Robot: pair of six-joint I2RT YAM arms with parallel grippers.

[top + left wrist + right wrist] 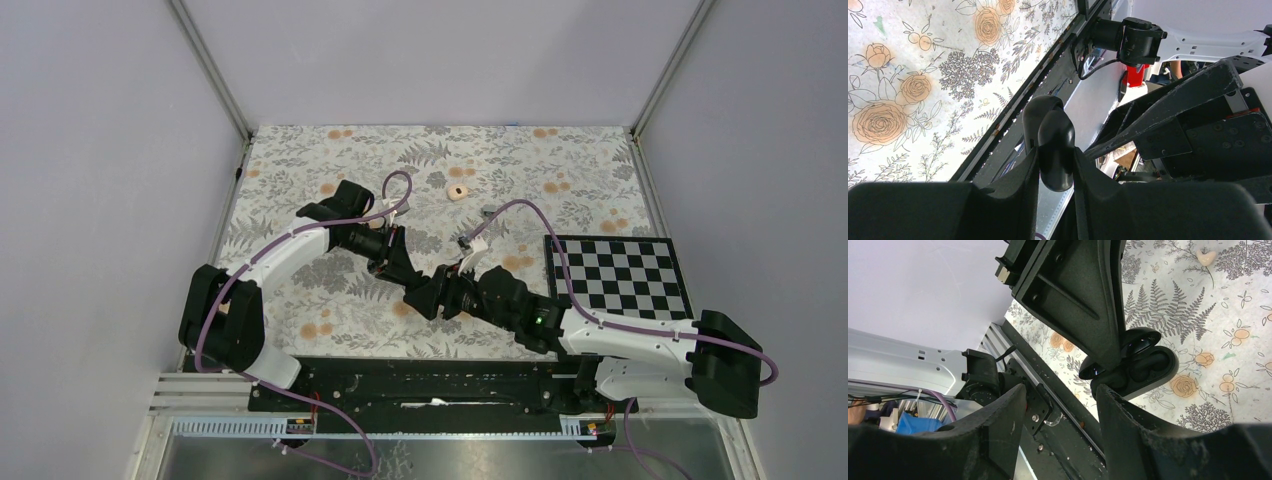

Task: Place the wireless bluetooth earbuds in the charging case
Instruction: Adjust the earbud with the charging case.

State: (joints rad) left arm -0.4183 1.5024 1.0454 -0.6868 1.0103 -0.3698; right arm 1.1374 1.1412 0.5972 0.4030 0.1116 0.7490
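Two black fingers fill the bottom of the left wrist view. They belong to the left gripper, and it is clamped tight on the one charging case. One case, held up off the floral cloth, its lid hinged apart in the right wrist view. Dark rounded shapes sit inside it, too dim to count, so I cannot say where the earbuds are.

The right gripper stands at the right of the case, jaws spread wide, nothing between them, one fingertip just beside the case's lower half. That makes two grippers, nose to nose at the case.

On the near side of the case runs the black edge rail, close by. Beyond the case the cloth stretches to the far wall.

One peach disc lies beyond the case, well apart. One checkerboard lies to the right of the case. The right arm crosses between the two, and a left finger covers part of the case's mouth.
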